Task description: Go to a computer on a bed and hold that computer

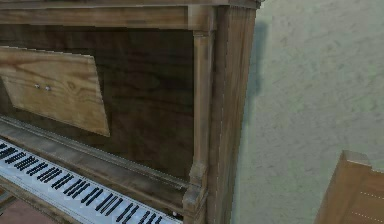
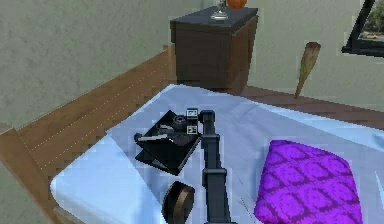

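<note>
1. The computer (image 2: 172, 152) is lying dark on the bed (image 2: 110, 170), on the pale sheet left of the middle, near the wooden side rail.
2. The arm (image 2: 213, 170) is reaching up from the near edge, with the pincer (image 2: 160, 130) sitting at the computer.
3. Whether the pincer is touching or gripping the computer, or holding anything at all, cannot be told.
4. A purple pillow (image 2: 305, 180) is lying at the near right, apart from the computer.
5. A dark nightstand (image 2: 210, 50) is standing beyond the bed, and a bat (image 2: 306, 68) is leaning on the wall to its right.
6. Ahead, a wooden piano (image 1: 120, 90) is standing close, its keys (image 1: 70, 185) running along the near left.
</note>
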